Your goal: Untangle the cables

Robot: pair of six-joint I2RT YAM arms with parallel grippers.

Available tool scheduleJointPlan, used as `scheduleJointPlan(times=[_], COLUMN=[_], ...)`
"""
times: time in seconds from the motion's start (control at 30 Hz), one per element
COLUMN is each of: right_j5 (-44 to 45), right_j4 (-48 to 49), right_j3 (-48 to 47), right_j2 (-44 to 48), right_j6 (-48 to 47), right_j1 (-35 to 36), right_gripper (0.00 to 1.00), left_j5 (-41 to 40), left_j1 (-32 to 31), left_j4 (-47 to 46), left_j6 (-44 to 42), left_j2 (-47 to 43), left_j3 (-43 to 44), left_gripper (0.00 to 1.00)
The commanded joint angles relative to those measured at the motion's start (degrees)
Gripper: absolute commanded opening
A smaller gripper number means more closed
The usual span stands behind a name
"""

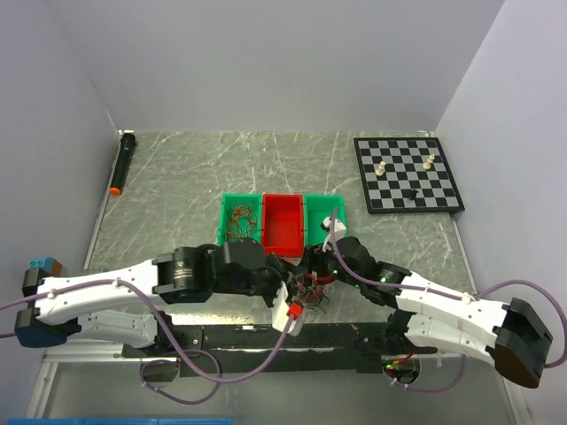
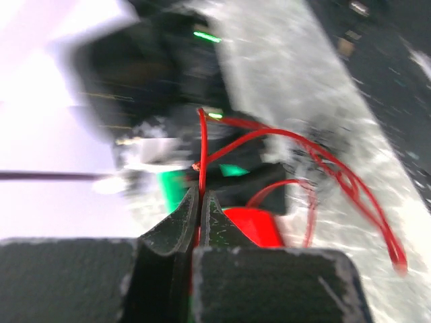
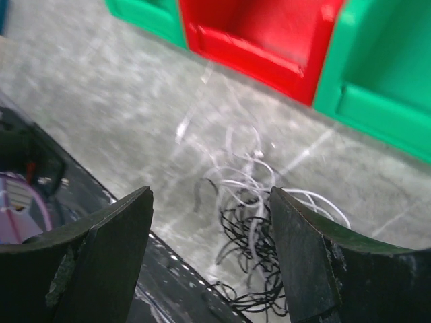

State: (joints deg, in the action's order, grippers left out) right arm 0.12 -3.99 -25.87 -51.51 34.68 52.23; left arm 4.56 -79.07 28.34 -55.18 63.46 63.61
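The cables [image 1: 313,290] lie as a small tangle near the table's front edge, between my two grippers. My left gripper [image 2: 201,195] is shut on a red cable [image 2: 203,145] that rises straight from its jaws. More red loops [image 2: 350,178] trail off to the right. In the top view the left gripper [image 1: 299,299] sits just left of the tangle. My right gripper [image 3: 210,195] hangs open above white and black cables [image 3: 252,225] on the table, with nothing between its fingers. From above it [image 1: 319,264] hovers at the tangle's far side.
Three bins stand behind the tangle: a green one [image 1: 237,220] holding brown wires, a red one [image 1: 283,223] and another green one [image 1: 324,212]. A chessboard [image 1: 407,173] with a few pieces lies at the back right. A black marker [image 1: 124,164] rests at the far left.
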Motion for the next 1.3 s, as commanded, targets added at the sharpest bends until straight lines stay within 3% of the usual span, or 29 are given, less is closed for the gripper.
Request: scheduleJointPlan(times=[0.0, 0.13, 0.33, 0.43, 0.57, 0.7, 0.93, 1.27], right_j5=[-0.56, 1.90, 0.76, 0.23, 2.25, 2.78, 2.43, 2.78], right_j4=[1.79, 2.14, 2.32, 2.58, 1.36, 0.39, -0.06, -0.76], right_j3=[1.52, 2.40, 2.75, 4.07, 6.79, 7.76, 7.32, 7.68], right_j2=[-3.25, -1.76, -1.84, -2.02, 1.83, 4.92, 1.15, 1.24], right_j6=[1.71, 2.41, 2.41, 3.99, 6.54, 6.11, 6.10, 5.84], right_j1=[-0.20, -0.20, -0.20, -0.28, -0.28, -0.28, -0.28, -0.28], right_gripper=[0.77, 0.77, 0.76, 0.75, 0.73, 0.73, 0.70, 0.69], left_j5=[-4.38, -7.97, -20.80, -22.32, -16.35, -14.41, -8.60, -7.98], left_j1=[-0.03, -0.03, 3.03, 11.01, 31.39, 38.89, 40.39, 40.40], left_j4=[-1.10, -1.17, -15.22, -16.13, -19.01, -25.26, -22.97, -26.49], left_j6=[3.49, 4.37, 14.81, 23.15, 28.98, 32.05, 33.64, 31.71], left_j2=[-4.04, -8.34, -12.74, -13.10, -12.93, -9.95, -6.95, -7.04], left_j3=[6.43, 5.39, -0.24, -3.14, -6.22, -3.68, -4.98, -6.31], left_gripper=[0.01, 0.01, 0.01, 0.01, 0.01, 0.01, 0.01, 0.01])
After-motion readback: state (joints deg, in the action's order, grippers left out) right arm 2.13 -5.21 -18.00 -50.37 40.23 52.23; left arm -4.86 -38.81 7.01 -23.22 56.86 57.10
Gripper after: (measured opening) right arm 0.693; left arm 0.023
